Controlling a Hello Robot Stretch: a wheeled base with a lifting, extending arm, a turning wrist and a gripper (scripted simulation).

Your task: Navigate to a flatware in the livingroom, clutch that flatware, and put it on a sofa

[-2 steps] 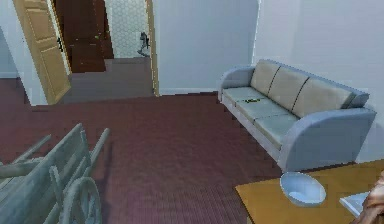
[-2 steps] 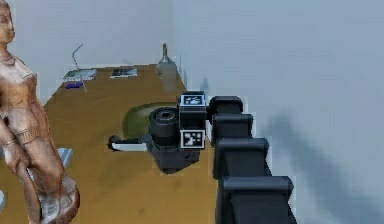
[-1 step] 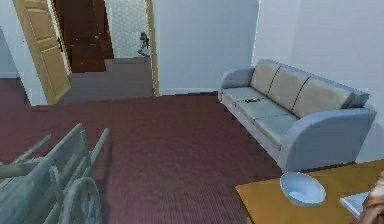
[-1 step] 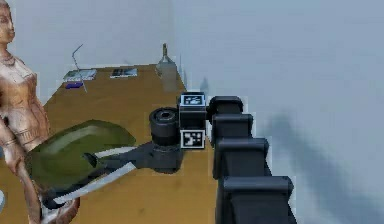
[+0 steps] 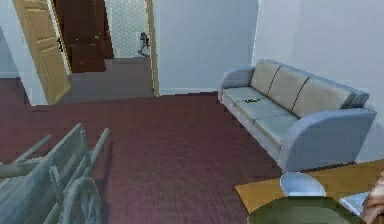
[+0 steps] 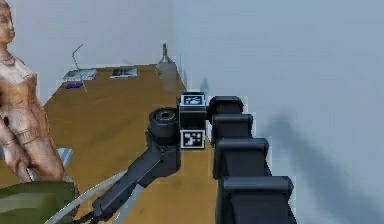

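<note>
The grey-blue sofa (image 5: pixel 290 105) with tan cushions stands along the wall on the forward view's right, and a small dark thing (image 5: pixel 250 100) lies on its seat. In the arm side view the dark arm (image 6: pixel 245 160) reaches over a wooden table (image 6: pixel 110 120). The gripper (image 6: pixel 105 205) points down toward the lower left, and its thin fingers end near a pale curved rim (image 6: pixel 75 205) beside a dark green shape (image 6: pixel 35 200). I cannot tell whether it holds anything. I cannot make out a flatware piece by shape.
A tan statue (image 6: pixel 20 100) stands at the table's left edge. Flat papers (image 6: pixel 80 75) and a thin upright object (image 6: pixel 165 55) sit at the far end. A grey wooden cart (image 5: pixel 60 180) stands at the forward view's lower left. An open door (image 5: pixel 40 45) is at the back. A pale bowl (image 5: pixel 302 184) rests on the table corner.
</note>
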